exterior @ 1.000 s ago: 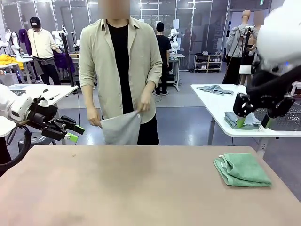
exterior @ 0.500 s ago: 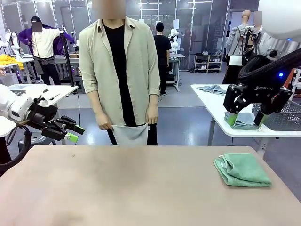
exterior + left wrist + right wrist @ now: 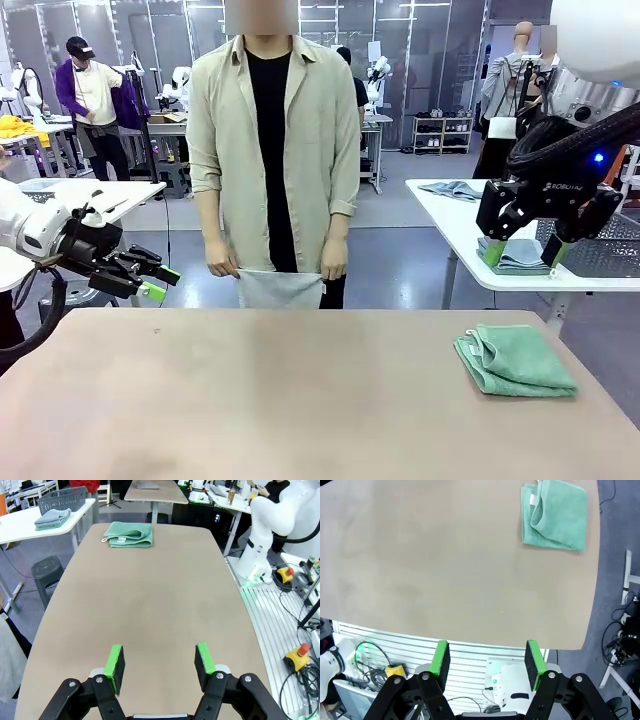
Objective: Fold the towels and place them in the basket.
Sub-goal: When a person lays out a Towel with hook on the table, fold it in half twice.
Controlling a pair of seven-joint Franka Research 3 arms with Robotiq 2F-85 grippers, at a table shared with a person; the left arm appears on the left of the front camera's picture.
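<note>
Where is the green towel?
Front view: the green towel lies folded on the table, right side, near its right edge; the open right gripper hangs higher up, clear of it.

The setting is a robotics laboratory, probably one bay of a larger open hall. A white jointed robot arm stands on a ribbed white metal base plate beside a beige round-cornered worktable. A yellow emergency-stop box with a red button and loose black cables lie alongside. White side tables, a low shelving rack and glass partition walls stand on the grey floor.
</note>
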